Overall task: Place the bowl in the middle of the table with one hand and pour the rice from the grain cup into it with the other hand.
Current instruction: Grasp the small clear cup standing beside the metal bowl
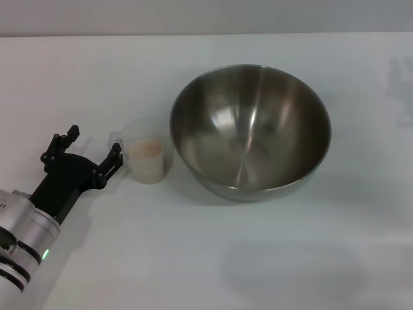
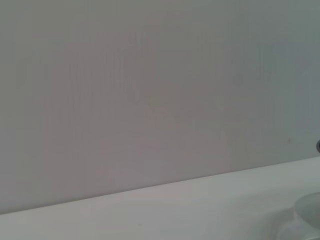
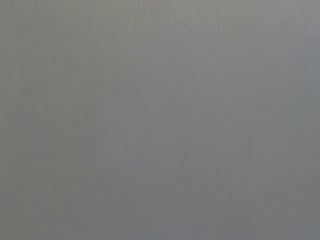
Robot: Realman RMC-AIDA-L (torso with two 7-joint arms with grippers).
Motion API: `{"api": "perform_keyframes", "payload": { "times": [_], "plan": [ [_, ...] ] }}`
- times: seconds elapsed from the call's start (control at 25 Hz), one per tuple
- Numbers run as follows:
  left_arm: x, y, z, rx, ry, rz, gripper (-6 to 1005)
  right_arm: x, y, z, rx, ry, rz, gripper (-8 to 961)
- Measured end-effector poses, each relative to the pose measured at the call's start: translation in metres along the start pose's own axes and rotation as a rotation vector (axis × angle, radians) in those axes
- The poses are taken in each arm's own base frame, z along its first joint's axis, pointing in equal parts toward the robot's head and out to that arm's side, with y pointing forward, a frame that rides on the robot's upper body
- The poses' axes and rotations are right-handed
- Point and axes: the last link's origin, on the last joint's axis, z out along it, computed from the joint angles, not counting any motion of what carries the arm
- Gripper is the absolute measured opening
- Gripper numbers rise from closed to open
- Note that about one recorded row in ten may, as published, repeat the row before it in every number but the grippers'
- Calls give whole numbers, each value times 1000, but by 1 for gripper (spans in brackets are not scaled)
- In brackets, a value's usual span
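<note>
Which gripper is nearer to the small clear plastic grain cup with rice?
Left. The left gripper is open just beside the small clear plastic grain cup, near its handle, not touching. The right gripper is out of view.

one bowl (image 1: 250,132), one grain cup (image 1: 148,160)

the bowl (image 1: 250,132) stands just right of the grain cup (image 1: 148,159), blocking that side; the cup's left lies bare table (image 1: 193,258); the spread-fingered left gripper (image 1: 92,147) waits there.
</note>
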Motion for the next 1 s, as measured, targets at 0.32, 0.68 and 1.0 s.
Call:
{"api": "perform_keyframes", "payload": {
  "times": [0.32, 0.68, 1.0],
  "plan": [
    [1, -1, 2, 14, 0, -13, 760, 1, 0, -1, 1, 4, -1, 231],
    [1, 0, 1, 11, 4, -23, 517, 4, 0, 1, 7, 23, 0, 231],
    [3, 2, 3, -1, 9, -10, 339, 4, 0, 4, 8, 27, 3, 231]
  ]
}}
